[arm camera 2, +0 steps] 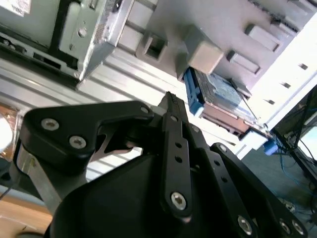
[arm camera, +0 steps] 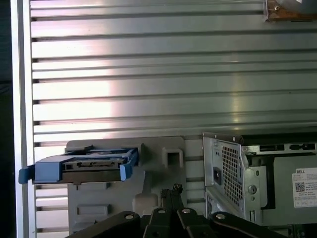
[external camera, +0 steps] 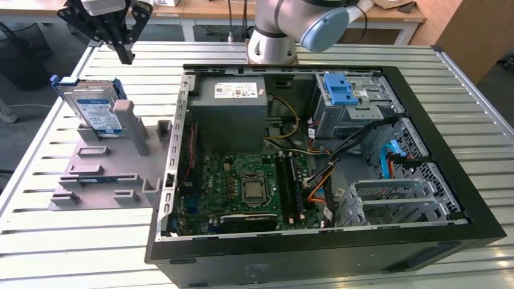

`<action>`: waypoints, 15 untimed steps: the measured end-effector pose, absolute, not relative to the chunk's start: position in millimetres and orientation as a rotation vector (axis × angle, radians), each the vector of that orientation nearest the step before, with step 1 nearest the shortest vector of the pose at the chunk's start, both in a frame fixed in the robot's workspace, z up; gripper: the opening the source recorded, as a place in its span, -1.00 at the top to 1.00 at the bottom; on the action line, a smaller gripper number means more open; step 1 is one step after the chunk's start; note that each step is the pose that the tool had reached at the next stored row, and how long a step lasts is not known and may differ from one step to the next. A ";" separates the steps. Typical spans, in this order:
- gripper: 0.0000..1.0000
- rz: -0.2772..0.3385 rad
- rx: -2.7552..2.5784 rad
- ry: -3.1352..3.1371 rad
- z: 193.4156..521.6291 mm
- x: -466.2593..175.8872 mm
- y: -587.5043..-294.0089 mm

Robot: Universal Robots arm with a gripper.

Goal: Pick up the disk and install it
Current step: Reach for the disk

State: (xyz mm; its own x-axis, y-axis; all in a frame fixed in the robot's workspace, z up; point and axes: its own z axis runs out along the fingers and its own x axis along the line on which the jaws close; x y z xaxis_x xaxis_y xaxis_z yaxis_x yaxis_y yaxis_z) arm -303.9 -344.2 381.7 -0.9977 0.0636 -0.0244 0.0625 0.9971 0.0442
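Exterior view: gripper empty, hanging clear of the disk

Gripper (external camera: 125,55) is up off the slatted table (external camera: 72,247), fingertips pinched together on nothing; the second wrist view shows the same.
Disk (external camera: 91,107) stands on edge in the grey holder (external camera: 105,171), at the exterior view's left of the open computer case (external camera: 173,180); blue bracket edge runs along its top.
Gripper sits higher than the disk and off to one side, well apart; open air between them.
Holder lies just beside the case wall; bare slats on its other sides.
Inside the case, the drive cage (external camera: 357,102) with its blue latch stands beside the power-supply box (external camera: 233,111).
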 end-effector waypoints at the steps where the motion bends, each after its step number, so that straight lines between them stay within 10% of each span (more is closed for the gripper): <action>1: 0.79 0.067 0.098 3.114 381.7 -305.3 -344.0; 15: 0.79 0.036 0.098 3.121 379.5 -318.2 -342.1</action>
